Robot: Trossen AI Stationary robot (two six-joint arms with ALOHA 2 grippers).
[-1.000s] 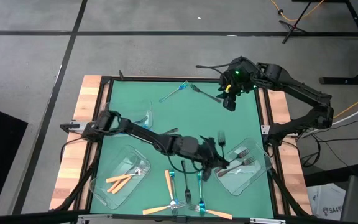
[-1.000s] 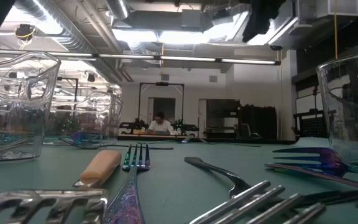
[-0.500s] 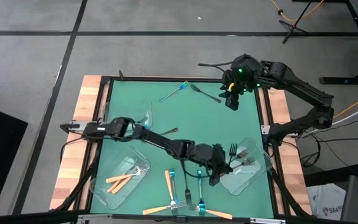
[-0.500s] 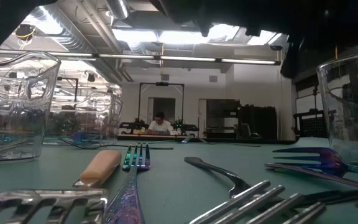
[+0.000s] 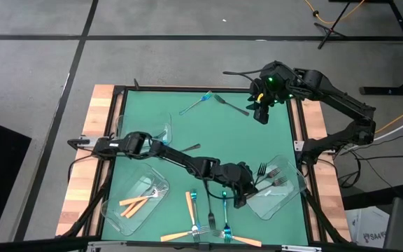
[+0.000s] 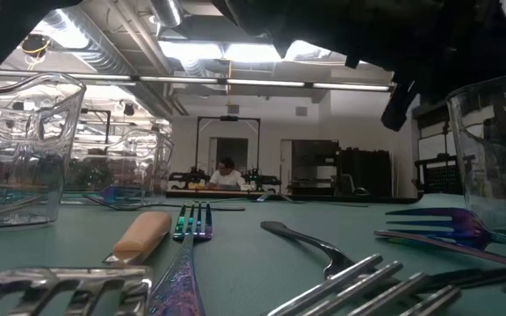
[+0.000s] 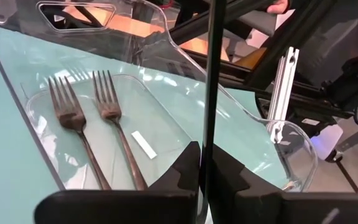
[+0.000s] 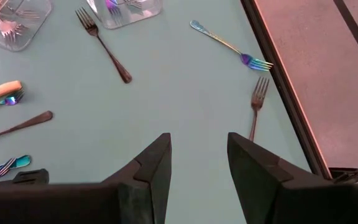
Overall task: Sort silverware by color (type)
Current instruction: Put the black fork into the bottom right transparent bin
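Silverware is being sorted, and one dark fork [image 5: 262,171] is held by the left hand [image 7: 205,168], whose fingers are closed narrow on the thin handle. The fork is over the inner edge of the clear tray [image 5: 291,199] at the near right of the desk [image 5: 187,133], where two dark forks [image 7: 82,130] are already laid side by side.

If the fork is released from here, it may be caught on the tray wall and fall out on the desk, because it is not yet fully above the tray floor. The slim handle could also turn between the fingers.

The long axis of the fork is seen straight ahead of the fingers, with the tines toward the far side. The right hand [image 5: 259,115] is kept partly open near the far edge, holding nothing.
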